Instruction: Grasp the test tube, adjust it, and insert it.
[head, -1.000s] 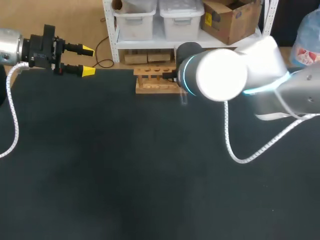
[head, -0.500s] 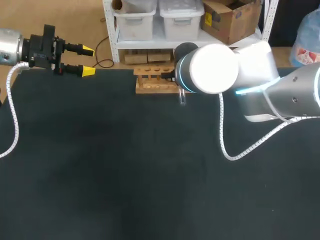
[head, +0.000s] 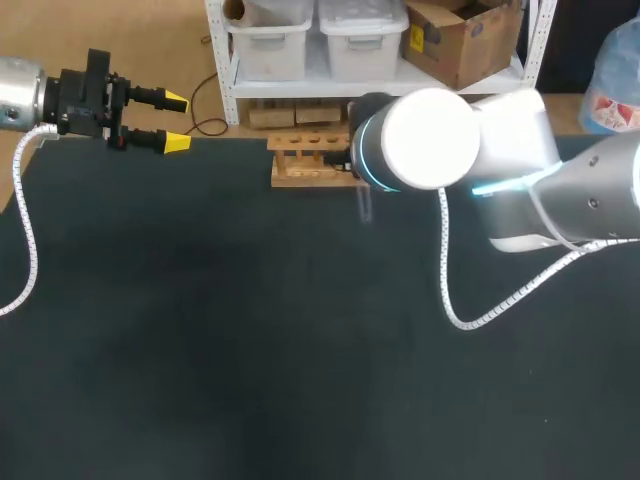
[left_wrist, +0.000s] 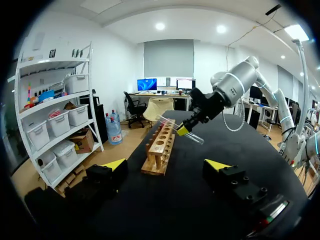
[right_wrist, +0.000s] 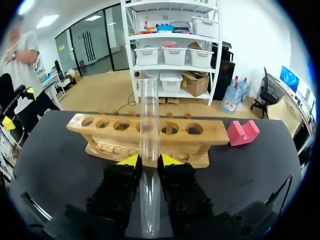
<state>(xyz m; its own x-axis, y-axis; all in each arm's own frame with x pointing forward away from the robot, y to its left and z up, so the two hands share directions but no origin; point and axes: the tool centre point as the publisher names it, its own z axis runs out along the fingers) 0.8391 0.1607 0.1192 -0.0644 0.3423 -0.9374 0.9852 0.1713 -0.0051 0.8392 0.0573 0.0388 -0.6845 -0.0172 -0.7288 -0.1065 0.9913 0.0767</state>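
Observation:
A clear glass test tube sits between the yellow tips of my right gripper, which is shut on it. The tube sticks out past the fingers toward the middle holes of the wooden rack. In the head view my right arm hides this gripper. Only the tube's end shows, in front of the rack's right end. From the left wrist view the tube hangs tilted above the rack in the right gripper. My left gripper stands open at the table's far left corner, holding nothing.
A pink block lies on the black table beside the rack's end. The rack stands at the table's far edge. A white cable loops from my right arm over the table.
My right arm has come down a little near the rack, carrying the tube with it. The left arm has not moved.

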